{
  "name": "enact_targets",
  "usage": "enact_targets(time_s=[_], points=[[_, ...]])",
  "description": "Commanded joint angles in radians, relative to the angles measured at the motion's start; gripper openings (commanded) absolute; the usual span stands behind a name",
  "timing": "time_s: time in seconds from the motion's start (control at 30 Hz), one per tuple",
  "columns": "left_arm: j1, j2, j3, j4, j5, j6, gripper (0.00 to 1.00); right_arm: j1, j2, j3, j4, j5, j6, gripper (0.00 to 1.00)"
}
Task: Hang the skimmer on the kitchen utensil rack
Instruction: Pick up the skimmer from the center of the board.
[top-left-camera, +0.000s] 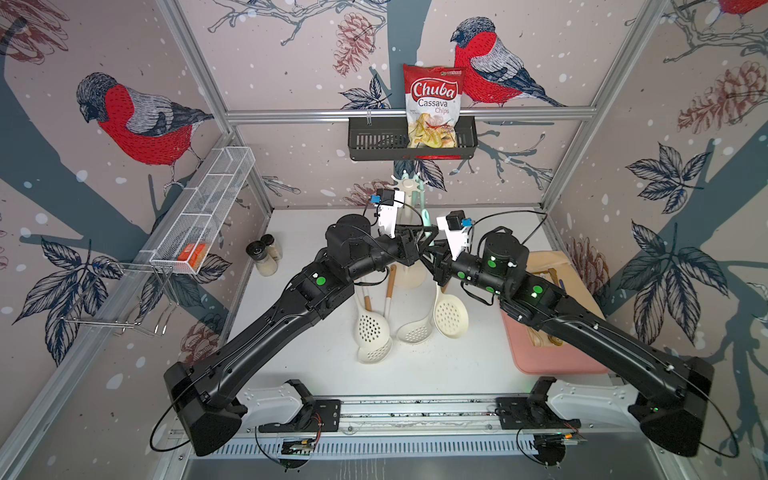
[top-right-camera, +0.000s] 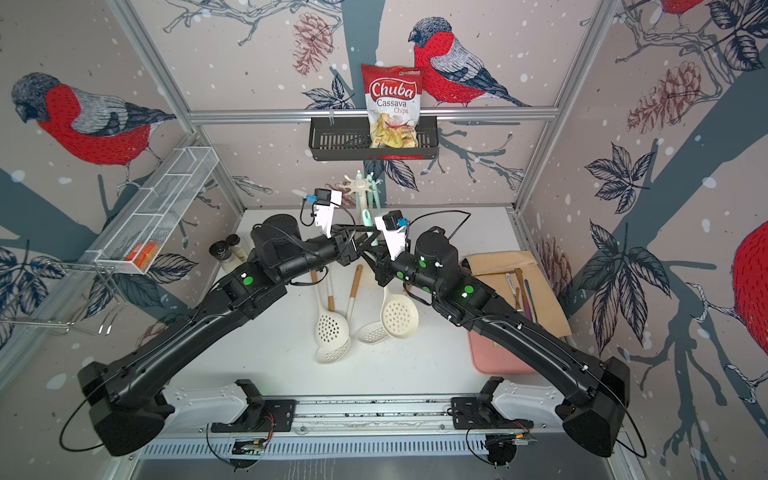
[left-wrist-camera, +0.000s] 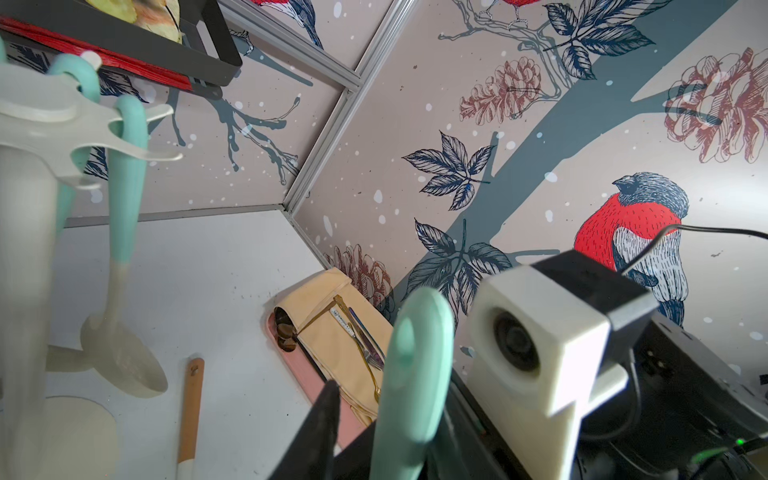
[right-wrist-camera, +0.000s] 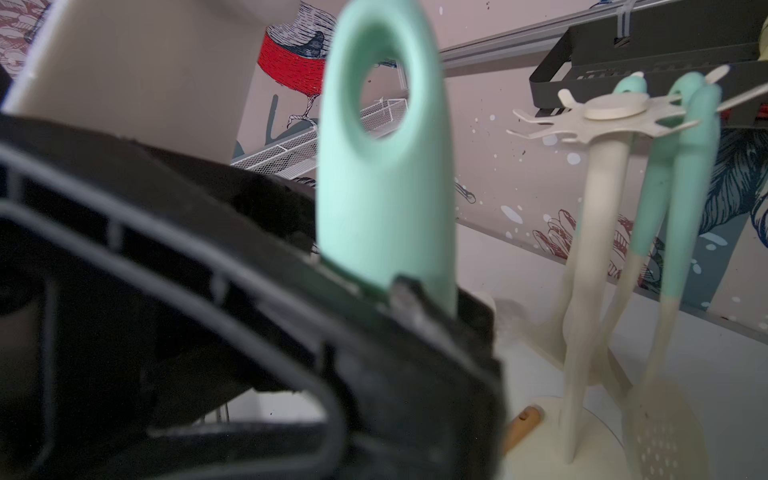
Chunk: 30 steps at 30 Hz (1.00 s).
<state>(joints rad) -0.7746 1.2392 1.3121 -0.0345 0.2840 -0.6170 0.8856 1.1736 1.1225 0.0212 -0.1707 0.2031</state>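
**Obs.** Both arms meet over the middle of the table. The right gripper (top-left-camera: 432, 248) is clamped on the skimmer (right-wrist-camera: 382, 199) by its mint handle, and the tool is off the table. The left gripper (top-left-camera: 414, 240) sits at the same handle from the opposite side. In the left wrist view one of its fingers (left-wrist-camera: 322, 419) shows a gap to the handle, so I cannot tell whether it has a grip.

**Key relation.** The handle axis is near upright, with the hanging loop uppermost and clear above the claws. The bowl end is below them, in plain sight from above. The kitchen utensil rack (right-wrist-camera: 615, 109) stands just beyond the claws, on the side away from the arm bases, and its star top is higher than the loop. Unoccupied hook arms (right-wrist-camera: 530, 124) point back toward the claws. Mint-handled utensils (right-wrist-camera: 690, 166) hang on the far side of the star. The left claw looks slightly nearer the pole.

**Judgement.** The next move needs a lift, then travel forward so the loop drops over a near hook.

**Surface and room.** The white tabletop (top-left-camera: 316, 365) under the claws carries loose cream skimmers (top-left-camera: 372, 328) beside the rack base. A black slotted basket (top-left-camera: 374, 141) hangs close above the star, so there is little headroom. The hung utensils may swing if brushed.
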Motion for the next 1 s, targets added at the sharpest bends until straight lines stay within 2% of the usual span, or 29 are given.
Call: enact_targets(time_s=[0.0,0.07,0.13,0.17,0.2,0.27,0.33,0.37,0.57,0.77,0.83,0.97], points=[[0.000,0.002,-0.001,0.074,-0.020,-0.018,0.14,0.012,-0.002,-0.002,0.028,0.044,-0.033,0.00],[0.001,-0.004,-0.004,0.076,-0.029,-0.023,0.00,0.012,-0.009,-0.018,0.041,0.053,-0.033,0.00],[0.000,-0.009,-0.005,0.077,-0.036,-0.026,0.00,0.014,-0.024,-0.045,0.074,0.063,-0.033,0.00],[0.000,-0.010,-0.007,0.079,-0.042,-0.029,0.00,0.016,-0.037,-0.067,0.103,0.074,-0.031,0.03],[0.000,-0.013,-0.010,0.081,-0.043,-0.034,0.00,0.016,-0.051,-0.088,0.132,0.084,-0.031,0.14],[-0.003,-0.014,-0.007,0.071,-0.048,-0.034,0.00,0.017,-0.082,-0.135,0.209,0.115,-0.050,0.42],[-0.007,-0.015,-0.010,0.064,-0.055,-0.031,0.00,0.016,-0.099,-0.157,0.254,0.139,-0.082,0.53],[-0.007,-0.018,-0.014,0.065,-0.054,-0.030,0.00,0.016,-0.104,-0.161,0.270,0.147,-0.100,0.55],[-0.010,-0.020,-0.016,0.062,-0.049,-0.027,0.00,0.012,-0.068,-0.098,0.229,0.131,-0.149,0.50],[-0.011,-0.021,-0.018,0.054,-0.055,-0.023,0.00,0.012,-0.059,-0.089,0.234,0.132,-0.145,0.35],[-0.010,-0.021,-0.018,0.046,-0.063,-0.019,0.00,0.012,-0.059,-0.086,0.231,0.129,-0.149,0.35],[-0.012,-0.023,-0.017,0.025,-0.080,-0.007,0.00,0.013,-0.065,-0.086,0.227,0.129,-0.151,0.41]])
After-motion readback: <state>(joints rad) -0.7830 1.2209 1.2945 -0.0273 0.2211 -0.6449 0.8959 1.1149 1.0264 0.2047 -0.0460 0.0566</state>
